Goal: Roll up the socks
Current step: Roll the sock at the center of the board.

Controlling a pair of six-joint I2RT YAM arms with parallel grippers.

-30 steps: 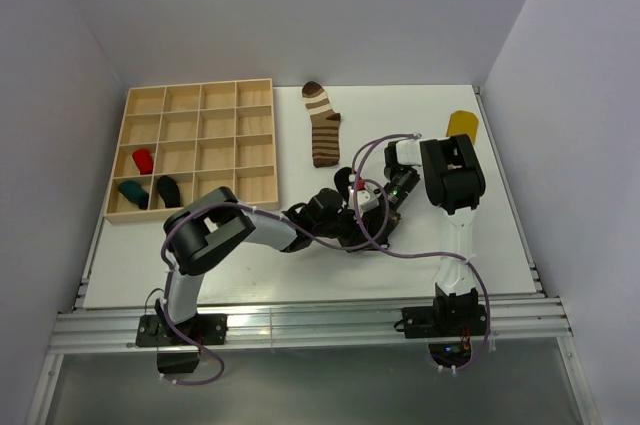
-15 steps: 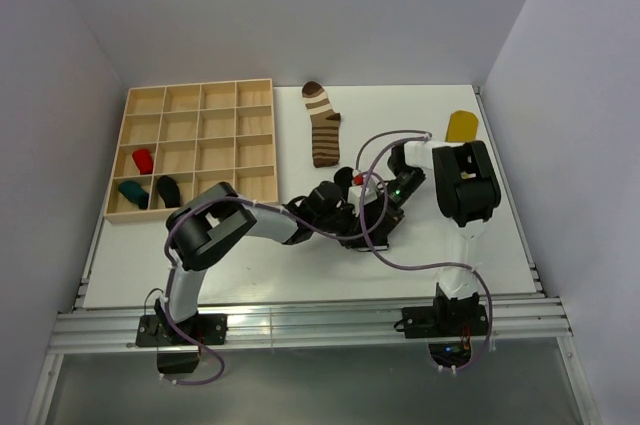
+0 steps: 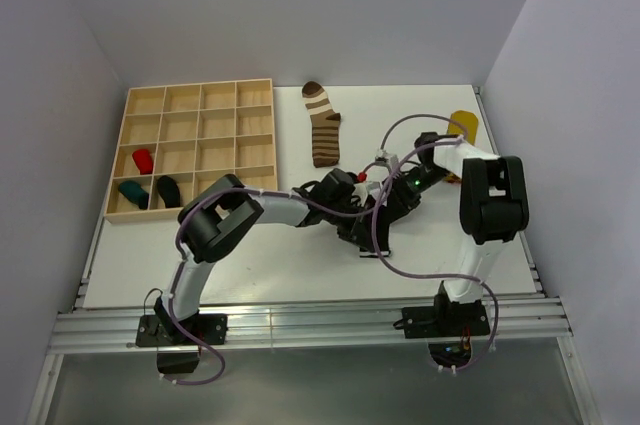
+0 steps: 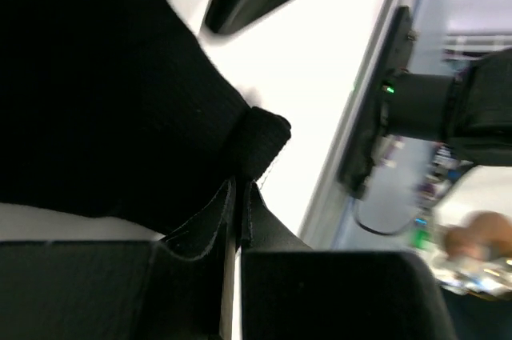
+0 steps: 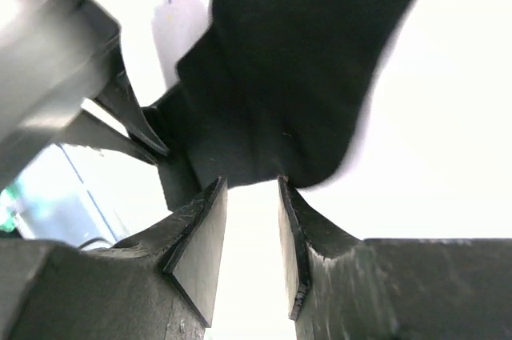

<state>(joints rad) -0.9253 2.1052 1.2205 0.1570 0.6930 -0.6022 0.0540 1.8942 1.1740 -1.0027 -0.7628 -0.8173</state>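
Note:
A black sock point(image 3: 367, 237) lies at the table's middle, with white stripes showing at its near end. My left gripper point(image 3: 352, 213) is shut on its fabric; in the left wrist view the fingertips point(image 4: 238, 190) pinch a fold of the sock point(image 4: 104, 100). My right gripper point(image 3: 389, 207) is open, and its fingertips point(image 5: 250, 186) touch the edge of the sock point(image 5: 296, 76). The brown-and-cream striped sock point(image 3: 322, 125) lies flat at the back. The yellow sock point(image 3: 461, 123) lies at the back right, partly hidden by the right arm.
A wooden compartment tray point(image 3: 200, 85) stands at the back left, holding a red roll point(image 3: 142, 160), a teal roll point(image 3: 132, 192) and a black roll point(image 3: 167, 189). Purple cables loop over the arms near the sock. Side walls enclose the table.
The right arm has swung outward to the right, and its gripper now reaches the sock from the right. The left gripper has stayed in place with the sock fabric in it.

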